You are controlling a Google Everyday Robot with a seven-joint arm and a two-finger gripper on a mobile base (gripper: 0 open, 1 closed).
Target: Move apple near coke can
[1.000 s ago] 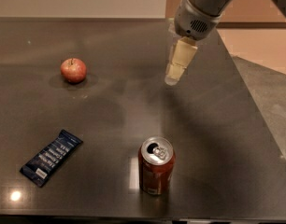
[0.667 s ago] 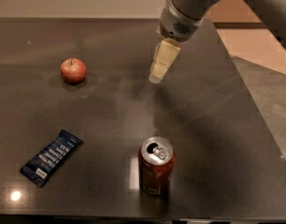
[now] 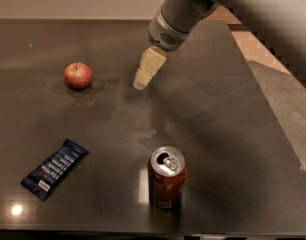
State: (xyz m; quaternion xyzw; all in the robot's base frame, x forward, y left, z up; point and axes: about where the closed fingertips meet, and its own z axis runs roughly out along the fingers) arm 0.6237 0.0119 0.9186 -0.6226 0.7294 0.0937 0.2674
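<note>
The apple (image 3: 78, 75) sits on the dark table (image 3: 233, 134) in the far left part of the picture, with its stem pointing up, and nothing touches it. The gripper (image 3: 140, 84) hangs near it on the right, at almost the same depth, and its tip is well above the table; it does not touch. It carries nothing, and I cannot tell whether it is wide or narrow from this angle. So the coming move depends on one relation: the apple lies sideways from the gripper, toward the left of the picture, with only bare table between them. The apple is round, so I judge that it has no long axis to line up with. The coke can (image 3: 167, 176) stands upright near the front edge, well apart from the apple and a little right of the gripper. The path from the apple to the can goes over bare table. A dark blue snack wrapper (image 3: 54, 168) lies flat at the front left, away from this path. Because the front edge is close behind the can, I think the far side or the left side of the can gives safer room to put the apple down.
</note>
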